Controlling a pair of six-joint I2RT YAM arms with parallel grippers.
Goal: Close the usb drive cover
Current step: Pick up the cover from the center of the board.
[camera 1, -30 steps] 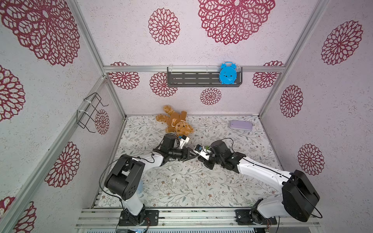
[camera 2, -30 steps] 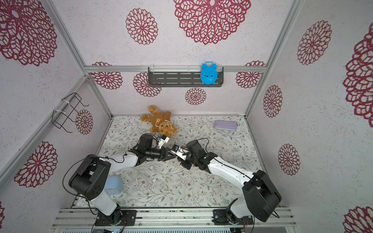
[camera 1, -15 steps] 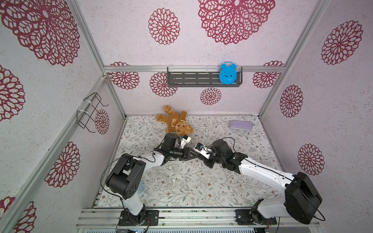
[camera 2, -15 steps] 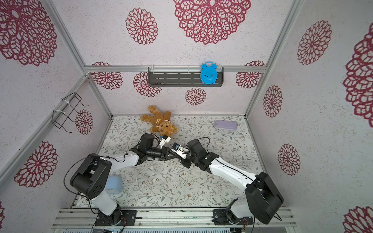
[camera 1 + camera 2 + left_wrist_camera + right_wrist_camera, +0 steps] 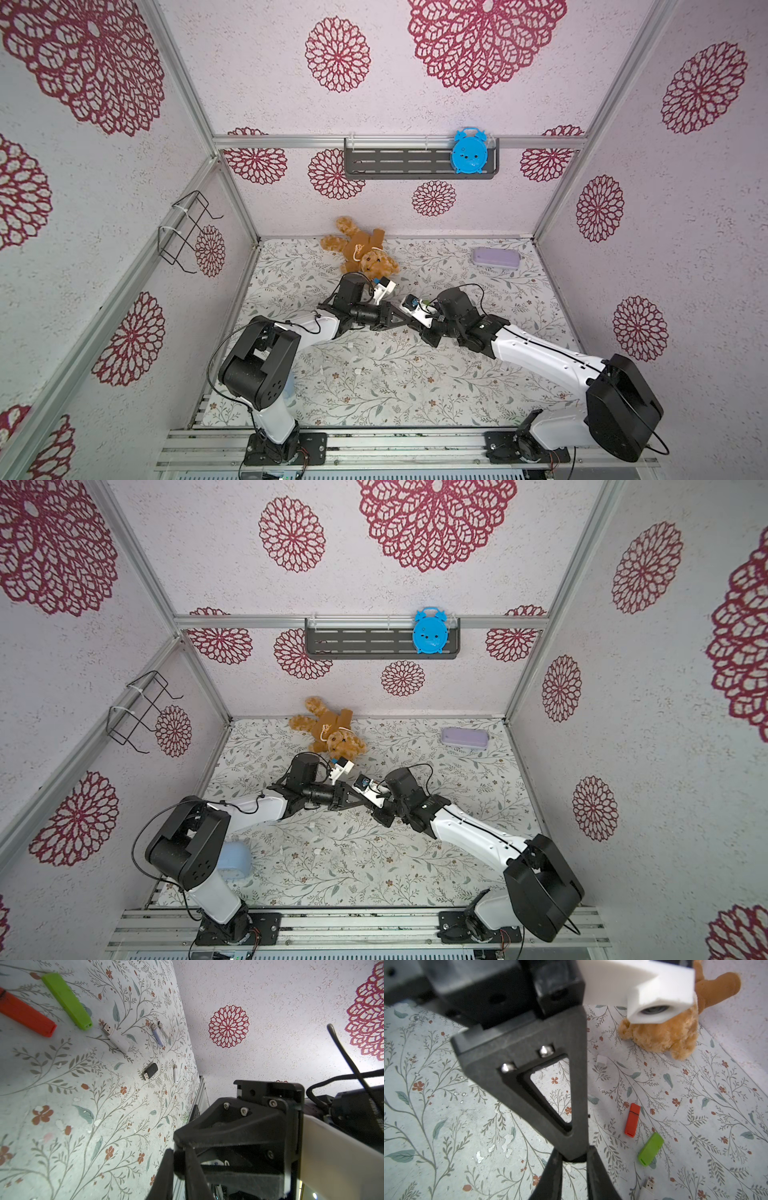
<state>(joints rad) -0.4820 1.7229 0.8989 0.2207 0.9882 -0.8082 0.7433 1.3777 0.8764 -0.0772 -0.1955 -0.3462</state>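
black fingers meet tip to tip above the middle of the flowered mat point(image 5: 374, 374). from my desk i see the left gripper point(image 5: 179, 1152) pressed together, its fingers point(image 5: 166, 1174) pinching a small dark piece point(image 5: 178, 1163) right at the nose of the other arm's claw. the right gripper point(image 5: 574, 1152) comes in from the opposite side, and it is slightly open. its fingers point(image 5: 596, 1172) are at the same spot, crosswise to the left pair. so little of the dark piece shows that i cannot tell whether it is the usb drive, or how its cover stands. in both top views the meeting point is only a dark knot between the two arms, held off the mat.

loose sticks lie on the mat below the pinch. a red stick point(image 5: 632, 1120) and a green stick point(image 5: 650, 1150) are nearest the right gripper's tips, close together but not touching. a white drive point(image 5: 646, 1188) lies just beside the green stick, its metal plug bare. past these, farther from the left gripper, lie a black drive point(image 5: 149, 1071) with its plug bare, a purple drive point(image 5: 158, 1035) and a thin white drive point(image 5: 175, 1073).

a teddy bear point(image 5: 361, 251) lies just behind the left gripper, toward the back wall. a lilac case point(image 5: 496, 258) sits well beyond the right gripper, also by that wall. high above both hands, a blue alarm clock point(image 5: 469, 150) stands on a grey shelf point(image 5: 395, 162).
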